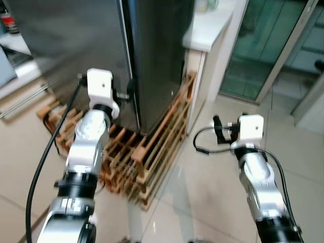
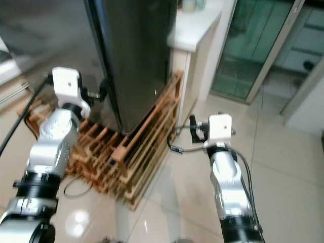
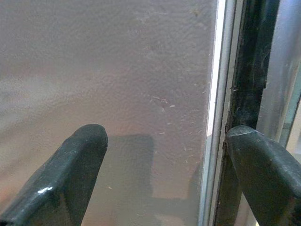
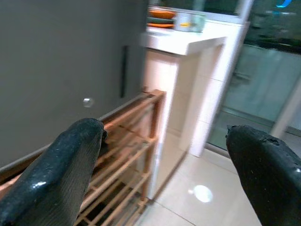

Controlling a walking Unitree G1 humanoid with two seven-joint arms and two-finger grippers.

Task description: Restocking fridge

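Glossy kitchen tiles ran under a tall dark fridge [image 1: 152, 61] raised on a wooden pallet [image 1: 152, 152]. Its door edge [image 3: 240, 94], a vertical seam, stood at twelve o'clock from the left gripper [image 3: 164, 146], whose fingers were spread wide and empty, straddling that edge close to the door face. The right gripper [image 4: 164, 141], also wide open and holding nothing, hung well apart, the fridge at its ten o'clock. The left arm was clearly nearer.

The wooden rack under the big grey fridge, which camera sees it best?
The left eye view: the slatted wooden rack shows nearly whole under the tall grey fridge. The right eye view shows much the same, and the right wrist view one corner beyond the open right tool.
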